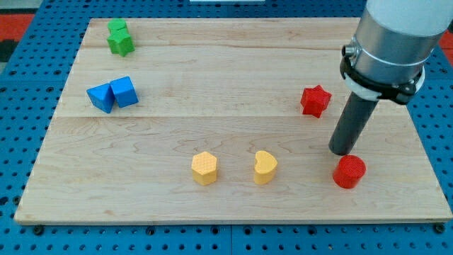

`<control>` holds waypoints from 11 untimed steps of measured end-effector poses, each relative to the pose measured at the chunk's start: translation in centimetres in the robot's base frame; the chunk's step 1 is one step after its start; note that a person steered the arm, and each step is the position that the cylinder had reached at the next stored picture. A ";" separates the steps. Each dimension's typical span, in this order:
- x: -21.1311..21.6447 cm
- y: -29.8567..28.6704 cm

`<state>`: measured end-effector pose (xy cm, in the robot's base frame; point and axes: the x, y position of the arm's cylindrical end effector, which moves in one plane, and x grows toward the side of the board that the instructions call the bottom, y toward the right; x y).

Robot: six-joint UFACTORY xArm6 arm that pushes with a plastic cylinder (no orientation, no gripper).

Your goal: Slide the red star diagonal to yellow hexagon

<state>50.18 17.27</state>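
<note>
The red star lies on the wooden board at the view's right, upper middle. The yellow hexagon sits near the view's bottom centre, well to the left of and below the star. My tip rests on the board below and slightly right of the red star, apart from it, and just above a red cylinder.
A yellow heart lies right of the hexagon. Two blue blocks sit together at the view's left. Two green blocks sit at the upper left. The board's right edge is close to the red cylinder.
</note>
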 end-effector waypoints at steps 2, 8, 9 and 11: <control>-6.4 0.0; -12.9 -7.2; -13.4 -9.0; -10.5 -14.2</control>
